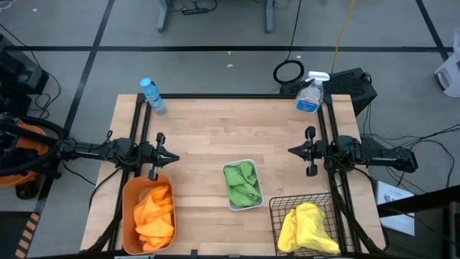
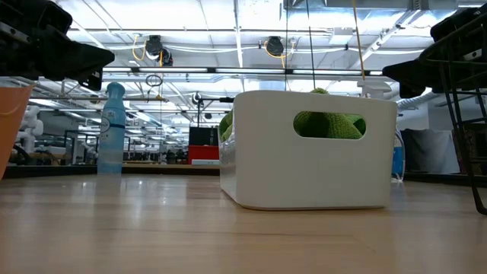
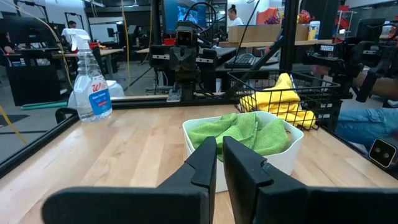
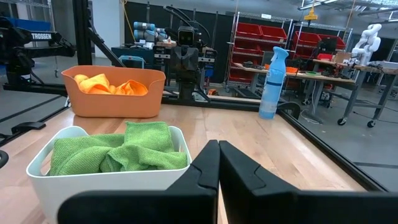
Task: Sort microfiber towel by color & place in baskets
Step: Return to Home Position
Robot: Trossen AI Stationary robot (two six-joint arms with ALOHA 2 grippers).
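high view: orange tub [image 1: 126,212] beside left gripper [image 1: 173,157]

Left tool [image 1: 172,156] and right tool [image 1: 293,150] are matte black (wedge-shaped fingers [image 3: 242,167]).

**Op 1:** From my console the tabletop [image 1: 215,137] reads as pale wood, smooth, with a soft sheen that mirrors the white bin [image 2: 274,167] standing on it.

**Op 2:** I see that bin as smooth plastic, half matt. The green towels [image 1: 242,184] inside it are nappy cloth.

**Op 1:** On the left arm's side of the bin, the orange tub [image 4: 112,99] is smooth matt plastic. Its orange towels [image 1: 154,214] are the same fuzzy cloth.

**Op 2:** On the bin's other side I get the wire basket [image 1: 300,199], thin black metal mesh, with a soft yellow towel [image 1: 305,226] in it.

**Op 1:** Beyond the bin, the spray bottle [image 3: 91,93] is clear glossy plastic and the blue bottle [image 4: 272,84] is translucent plastic.

**Op 2:** My left end effector [image 3: 219,142] and right end effector [image 4: 218,144] both look like matt, dark, hard plastic.
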